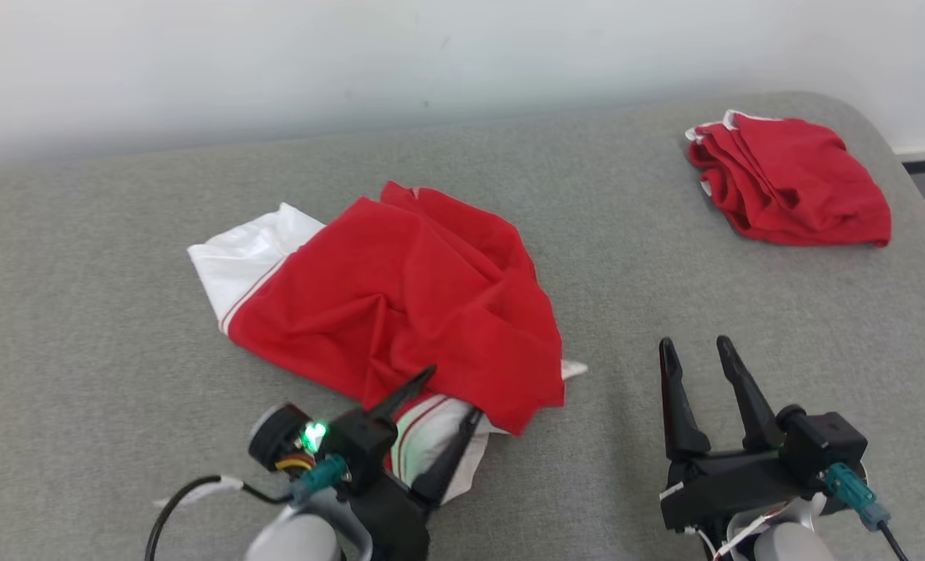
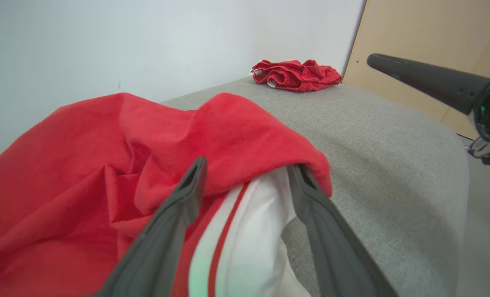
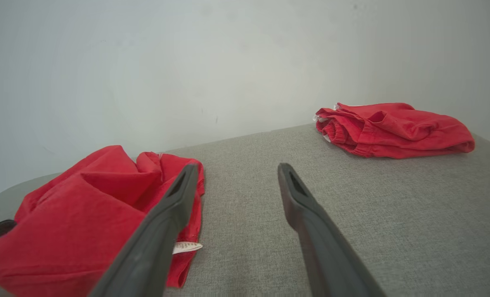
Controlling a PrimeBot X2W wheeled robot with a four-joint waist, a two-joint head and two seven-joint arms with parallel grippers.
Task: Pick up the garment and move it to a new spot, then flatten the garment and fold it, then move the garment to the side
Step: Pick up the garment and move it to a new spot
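Observation:
The garment (image 1: 400, 312), red with white striped parts, lies crumpled in the middle of the grey upholstered surface (image 1: 104, 257). My left gripper (image 1: 453, 392) is open at the garment's near edge. Its fingers straddle a white, red-striped part that a red fold overhangs, seen close in the left wrist view (image 2: 248, 165). My right gripper (image 1: 694, 343) is open to the right of the garment, low over bare upholstery, with nothing between its fingers (image 3: 237, 166). The garment (image 3: 84, 206) lies to the left of its left finger, with a small white tag (image 3: 187, 247) at the hem.
A second red garment (image 1: 789, 183), folded, lies at the far right corner of the surface. A pale wall runs behind. The surface's rounded right edge (image 1: 922, 195) drops to the floor, and a wooden panel (image 2: 426, 41) stands beyond it.

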